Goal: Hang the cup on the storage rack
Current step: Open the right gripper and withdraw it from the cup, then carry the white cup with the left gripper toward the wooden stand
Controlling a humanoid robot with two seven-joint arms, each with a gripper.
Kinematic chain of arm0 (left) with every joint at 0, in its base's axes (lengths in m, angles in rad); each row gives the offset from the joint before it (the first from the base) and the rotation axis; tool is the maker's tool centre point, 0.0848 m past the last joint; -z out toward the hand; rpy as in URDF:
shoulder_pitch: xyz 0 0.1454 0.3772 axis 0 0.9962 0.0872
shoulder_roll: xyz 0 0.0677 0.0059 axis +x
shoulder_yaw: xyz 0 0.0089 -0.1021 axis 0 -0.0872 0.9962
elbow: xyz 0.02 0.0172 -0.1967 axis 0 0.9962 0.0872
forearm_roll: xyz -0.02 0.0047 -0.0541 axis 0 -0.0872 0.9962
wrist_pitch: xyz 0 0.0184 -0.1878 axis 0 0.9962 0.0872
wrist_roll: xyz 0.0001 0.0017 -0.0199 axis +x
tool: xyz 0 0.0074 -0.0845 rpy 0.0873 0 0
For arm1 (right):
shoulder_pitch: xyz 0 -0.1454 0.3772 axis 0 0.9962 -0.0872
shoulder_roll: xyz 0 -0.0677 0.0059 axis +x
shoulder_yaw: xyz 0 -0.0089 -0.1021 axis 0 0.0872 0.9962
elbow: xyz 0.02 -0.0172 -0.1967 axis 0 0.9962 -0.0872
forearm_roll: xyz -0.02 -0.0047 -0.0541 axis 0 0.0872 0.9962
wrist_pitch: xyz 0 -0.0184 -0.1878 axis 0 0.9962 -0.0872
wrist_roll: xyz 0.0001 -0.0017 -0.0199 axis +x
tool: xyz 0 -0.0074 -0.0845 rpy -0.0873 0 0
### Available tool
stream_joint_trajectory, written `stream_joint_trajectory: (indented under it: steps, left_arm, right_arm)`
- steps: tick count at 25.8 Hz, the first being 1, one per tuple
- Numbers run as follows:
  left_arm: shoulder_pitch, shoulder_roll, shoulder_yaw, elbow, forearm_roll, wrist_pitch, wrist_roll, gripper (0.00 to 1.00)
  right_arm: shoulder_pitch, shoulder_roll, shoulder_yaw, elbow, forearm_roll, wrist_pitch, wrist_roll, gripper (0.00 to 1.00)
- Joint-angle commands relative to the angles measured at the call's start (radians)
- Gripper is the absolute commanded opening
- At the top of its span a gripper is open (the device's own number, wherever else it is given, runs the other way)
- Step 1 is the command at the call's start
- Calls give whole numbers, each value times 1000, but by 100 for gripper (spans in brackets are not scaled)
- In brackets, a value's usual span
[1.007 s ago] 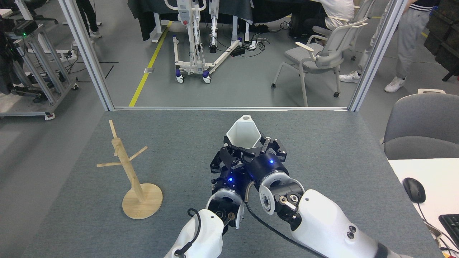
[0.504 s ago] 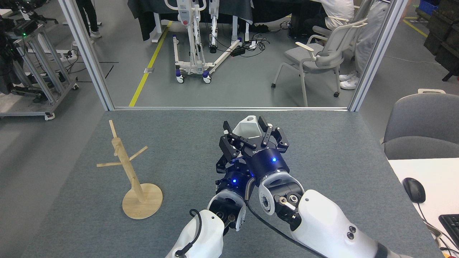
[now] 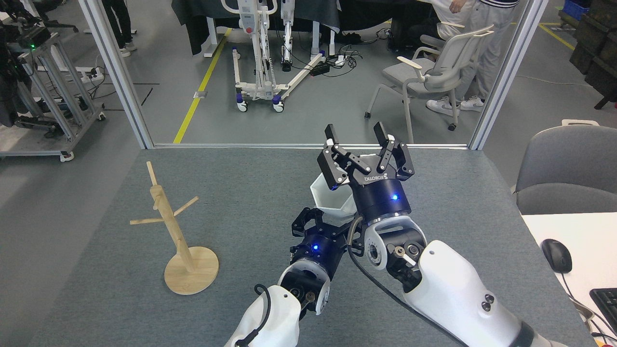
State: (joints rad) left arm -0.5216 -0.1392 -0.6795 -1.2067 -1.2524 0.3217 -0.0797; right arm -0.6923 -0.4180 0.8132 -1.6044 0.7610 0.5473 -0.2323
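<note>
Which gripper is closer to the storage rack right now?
Left. The left gripper sits low at the cup, to the right of the storage rack. The right gripper is raised, open and empty, farther right and farther back.

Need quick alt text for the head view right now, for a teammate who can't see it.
Head view: the right gripper is raised with jaws open and empty, above the white cup, while the left gripper sits at the cup's near edge. The wooden storage rack stands apart to the left on the grey table, its pegs bare.
</note>
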Motion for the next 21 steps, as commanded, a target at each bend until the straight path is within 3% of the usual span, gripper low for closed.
stream_joint_trajectory:
  steps: [1,7,14,21]
  left_arm:
    - [8,4,0,-4,-22,-6,0,6]
    - [32,15,2,-7,-96,-6,-2,6]
    - [60,39,2,-54,-105,-9,18,4]
    - [127,78,3,-154,-208,-1,112,2]
  right_arm:
    - [30,-28,-71,26,1,-24,-12,99]
    - [140,-81,-250,144,26,-82,-9,99]
    - [287,-53,-467,296,222,-207,-9,99]
    - [430,7,-644,365,359,-332,-9,99]
